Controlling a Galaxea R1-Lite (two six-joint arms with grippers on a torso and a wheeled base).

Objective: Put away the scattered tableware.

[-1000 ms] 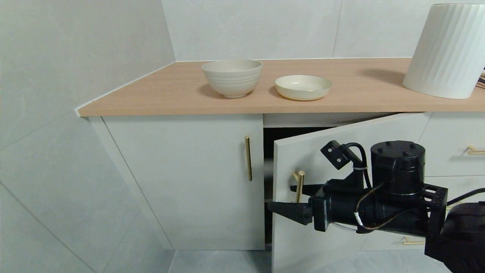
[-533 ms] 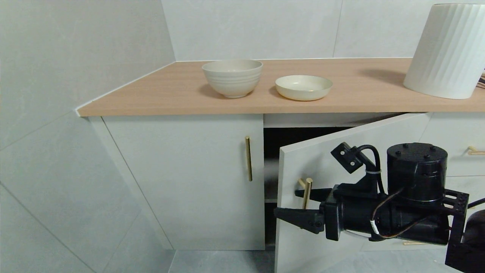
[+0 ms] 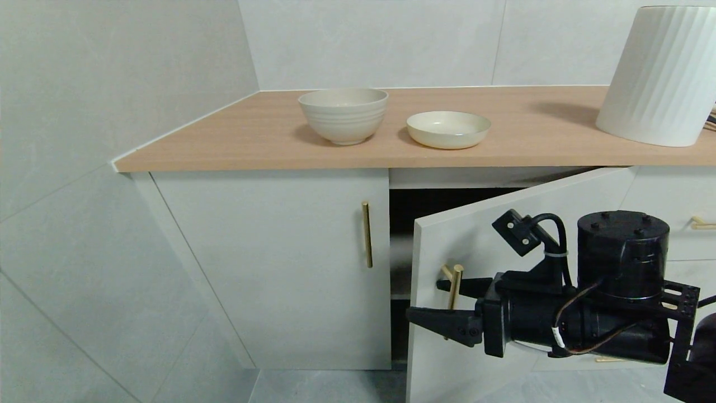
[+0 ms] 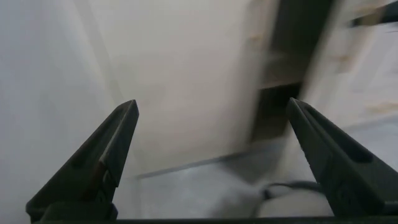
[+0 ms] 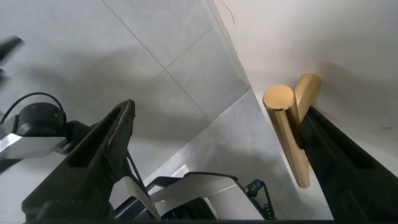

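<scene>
A deep cream bowl (image 3: 343,115) and a shallow cream plate (image 3: 448,129) stand side by side on the wooden counter (image 3: 251,140). Below them, the right cabinet door (image 3: 503,218) stands partly ajar, with a dark gap beside it. My right gripper (image 3: 442,302) is open, its fingers straddling the door's brass handle (image 3: 456,282). In the right wrist view the handle (image 5: 289,134) lies close to one finger (image 5: 348,168) of the gripper (image 5: 217,162). My left gripper (image 4: 211,162) is open and empty, low down, facing the cabinet front and its dark opening (image 4: 283,74).
The left cabinet door (image 3: 279,263) is closed, with its own brass handle (image 3: 366,234). A large white ribbed cylinder (image 3: 660,73) stands at the counter's right end. Tiled walls close off the left side. Drawers with brass pulls (image 3: 702,223) lie to the right.
The right cabinet door has swung further out, and my right gripper has moved rightward with its handle. Bowl and plate have stayed put.
</scene>
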